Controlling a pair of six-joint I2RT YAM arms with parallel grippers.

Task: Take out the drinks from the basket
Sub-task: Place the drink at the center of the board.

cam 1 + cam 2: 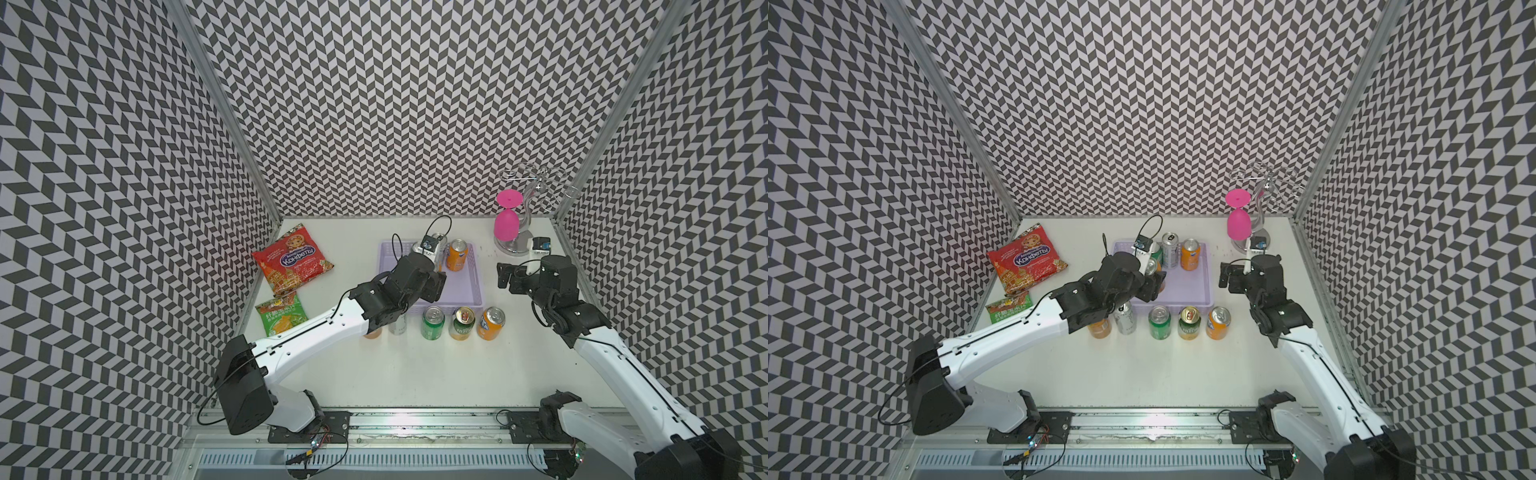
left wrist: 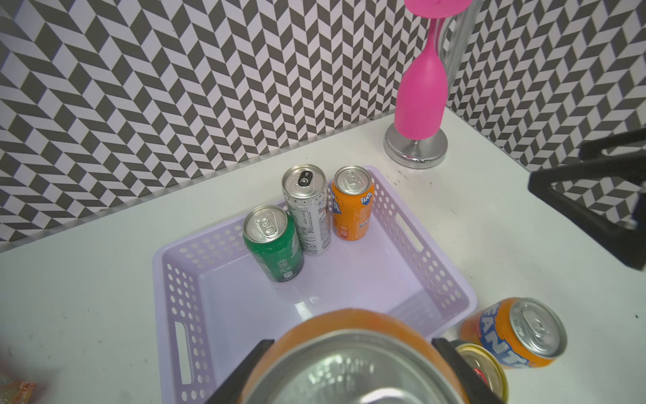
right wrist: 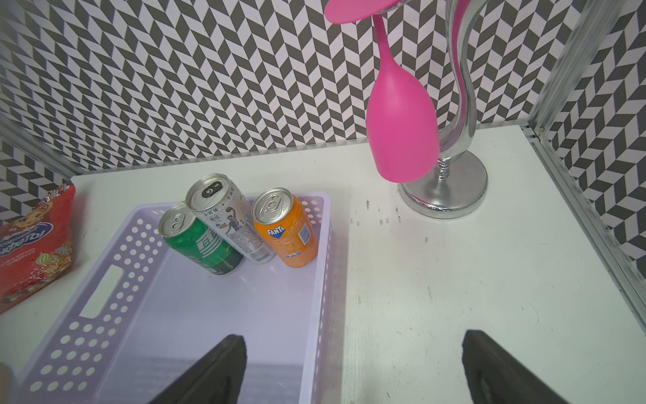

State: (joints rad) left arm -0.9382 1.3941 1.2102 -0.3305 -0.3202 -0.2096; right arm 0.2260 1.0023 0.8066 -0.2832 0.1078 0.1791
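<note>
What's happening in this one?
The left gripper, jaws shut on an orange can, holds it over the lavender basket. A green can, a silver-white can and a second orange can stand inside. A row of five cans stands on the table in front of it. The right gripper hovers beside the basket, jaws open and empty.

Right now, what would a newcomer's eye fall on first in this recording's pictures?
The hot-pink plastic goblet hanging upside down from a chrome stand in the far right corner strikes first. Next comes the left tool, gripping an orange aluminium can over the lavender perforated plastic basket. In the basket a green can, a silver-white can and a second orange can stand at its far end.
</note>
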